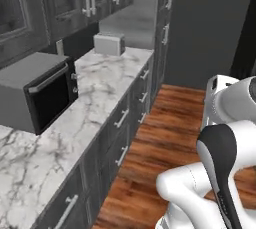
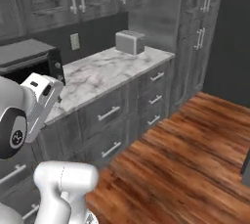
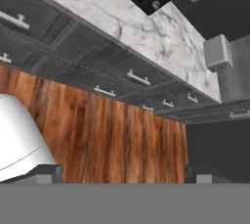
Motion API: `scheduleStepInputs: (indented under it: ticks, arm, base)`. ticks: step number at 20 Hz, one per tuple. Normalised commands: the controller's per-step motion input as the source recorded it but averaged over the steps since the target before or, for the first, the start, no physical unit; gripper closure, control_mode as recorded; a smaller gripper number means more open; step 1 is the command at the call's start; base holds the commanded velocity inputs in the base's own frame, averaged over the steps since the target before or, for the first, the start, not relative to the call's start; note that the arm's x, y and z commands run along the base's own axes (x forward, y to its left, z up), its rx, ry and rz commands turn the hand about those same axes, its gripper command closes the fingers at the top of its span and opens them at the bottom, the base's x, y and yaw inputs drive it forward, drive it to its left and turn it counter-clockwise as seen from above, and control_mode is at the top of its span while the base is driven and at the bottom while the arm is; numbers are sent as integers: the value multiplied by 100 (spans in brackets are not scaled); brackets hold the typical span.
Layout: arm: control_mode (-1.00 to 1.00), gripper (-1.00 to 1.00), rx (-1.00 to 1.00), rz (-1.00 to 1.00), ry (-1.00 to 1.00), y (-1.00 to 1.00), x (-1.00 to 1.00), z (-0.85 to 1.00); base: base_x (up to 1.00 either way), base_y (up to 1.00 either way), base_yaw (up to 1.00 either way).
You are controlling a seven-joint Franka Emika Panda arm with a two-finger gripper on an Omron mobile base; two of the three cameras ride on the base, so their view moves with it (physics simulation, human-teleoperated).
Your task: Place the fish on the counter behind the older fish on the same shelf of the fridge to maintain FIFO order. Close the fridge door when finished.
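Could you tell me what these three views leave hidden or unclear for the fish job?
- Microwave: its left part is cut off by the left base view's edge; in the right base view the robot's own arm covers its lower front.
- Counter: its near end runs off the bottom edge of the left base view.
- Toaster: small and plain in the hand view, no detail readable.
- Gripper: the finger tips barely rise into the hand view; jaws wide apart, nothing between them.
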Motion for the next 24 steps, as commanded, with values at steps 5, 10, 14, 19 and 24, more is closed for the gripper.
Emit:
scheduleStepInputs:
  ticks: [5,10,14,19,24]
  arm:
    - [100,-100,0,0,0,0,0,0]
    - [100,-100,0,0,0,0,0,0]
    - [100,-100,0,0,0,0,0,0]
    - [100,-100,0,0,0,0,0,0]
    - [100,-100,0,0,0,0,0,0]
  base:
    - [72,37,-82]
    - [79,-7,-77]
    - [59,-6,-80]
    - [38,0,-92]
    - [69,9,-84]
